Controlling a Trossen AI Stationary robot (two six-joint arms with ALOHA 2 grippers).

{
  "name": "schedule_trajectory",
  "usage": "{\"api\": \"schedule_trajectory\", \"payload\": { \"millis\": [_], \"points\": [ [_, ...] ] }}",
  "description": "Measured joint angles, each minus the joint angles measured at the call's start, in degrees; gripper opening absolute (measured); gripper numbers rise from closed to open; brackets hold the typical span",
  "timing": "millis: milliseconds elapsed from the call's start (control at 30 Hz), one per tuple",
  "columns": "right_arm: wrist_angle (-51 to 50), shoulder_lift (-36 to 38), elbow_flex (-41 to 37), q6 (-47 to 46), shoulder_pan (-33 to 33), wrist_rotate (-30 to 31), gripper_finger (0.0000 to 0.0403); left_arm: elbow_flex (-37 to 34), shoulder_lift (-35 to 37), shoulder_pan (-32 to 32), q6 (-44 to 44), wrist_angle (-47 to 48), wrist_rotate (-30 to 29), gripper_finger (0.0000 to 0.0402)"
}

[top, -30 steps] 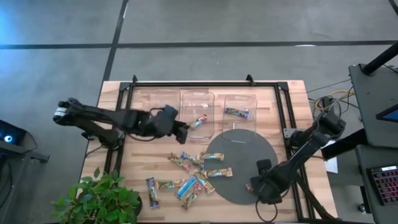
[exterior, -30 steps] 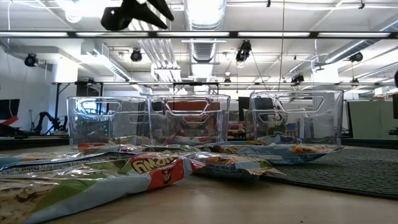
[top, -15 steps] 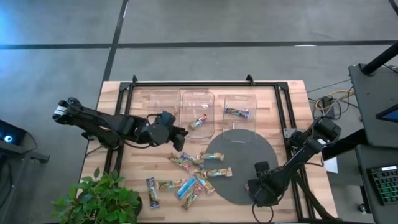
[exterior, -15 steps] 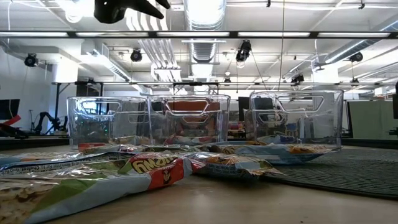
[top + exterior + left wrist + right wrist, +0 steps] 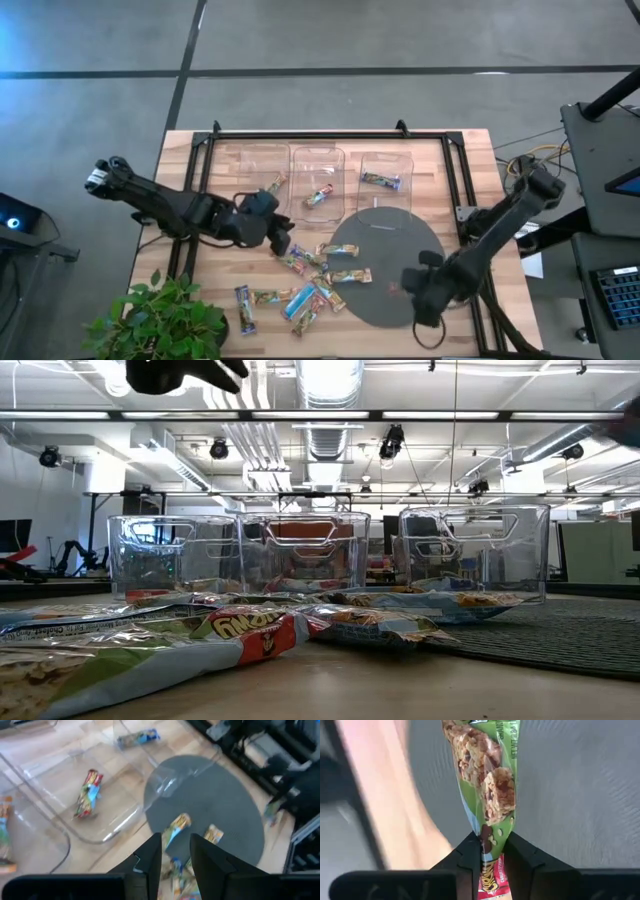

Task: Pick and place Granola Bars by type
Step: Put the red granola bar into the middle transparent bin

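My right gripper (image 5: 408, 287) is shut on a green-wrapped granola bar (image 5: 487, 775) above the round grey mat (image 5: 385, 240), near its near right rim. My left gripper (image 5: 284, 238) hangs open, with nothing between its fingers, over the table just left of the loose granola bars (image 5: 305, 262). More bars (image 5: 300, 300) lie flat on the wood nearer the front. Three clear bins stand at the far side; one bar lies in the left bin (image 5: 276, 183), one in the middle bin (image 5: 318, 196) and one in the right bin (image 5: 381, 181). My right gripper pinches the green bar near one end (image 5: 487, 827) between its two fingers, coming steeply from above. The bar runs on past the fingertips, lengthwise in line with them, and hangs clear of the grey mat (image 5: 580, 795).
A potted plant (image 5: 160, 320) stands at the near left corner. A black frame rail (image 5: 320, 135) runs behind the bins. Two bars (image 5: 177, 826) lie on the mat's left part; the mat's far right part is bare.
My right gripper has shut on the green bar, rolled about its wrist and risen, lifting the bar off the mat. My left gripper has drawn back from the bins toward the table's near edge and now hangs beside the loose bars.
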State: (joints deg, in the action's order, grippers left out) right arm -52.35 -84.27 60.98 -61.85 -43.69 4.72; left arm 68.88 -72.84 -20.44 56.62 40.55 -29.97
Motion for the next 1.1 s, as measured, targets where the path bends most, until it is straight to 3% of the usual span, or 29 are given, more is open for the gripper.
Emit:
{"api": "schedule_trajectory", "payload": {
  "millis": [133,233,400,567,667,900,1100],
  "points": [
    [4.84,7.49,0.50,-6.75,6.99,9.45,0.0058,-2.28,0.00,-2.84,1.55,0.22,-0.71,0.0085],
    [12.56,10.87,0.50,-3.96,14.72,14.11,0.0061,-4.21,0.00,-5.27,4.90,0.36,-0.83,0.0085],
    [27.48,9.40,0.50,7.46,29.71,9.49,0.0074,-6.31,0.06,-9.57,13.86,0.23,-4.27,0.0085],
    [38.53,3.79,0.70,6.11,42.84,7.99,0.0091,-6.46,0.13,-13.46,16.01,0.32,-7.85,0.0085],
    [40.29,-0.67,2.42,5.15,48.17,3.51,0.0105,-6.58,0.13,-14.42,16.05,1.67,-8.57,0.0085],
    [38.96,-9.18,6.74,3.78,51.87,-1.46,0.0161,-9.39,0.17,-14.56,12.06,2.36,-5.63,0.0085],
    [37.33,-8.56,10.58,19.87,47.28,-1.58,0.0200,-15.19,-0.19,-14.62,-1.95,-1.12,-0.87,0.0085]
  ]
}}
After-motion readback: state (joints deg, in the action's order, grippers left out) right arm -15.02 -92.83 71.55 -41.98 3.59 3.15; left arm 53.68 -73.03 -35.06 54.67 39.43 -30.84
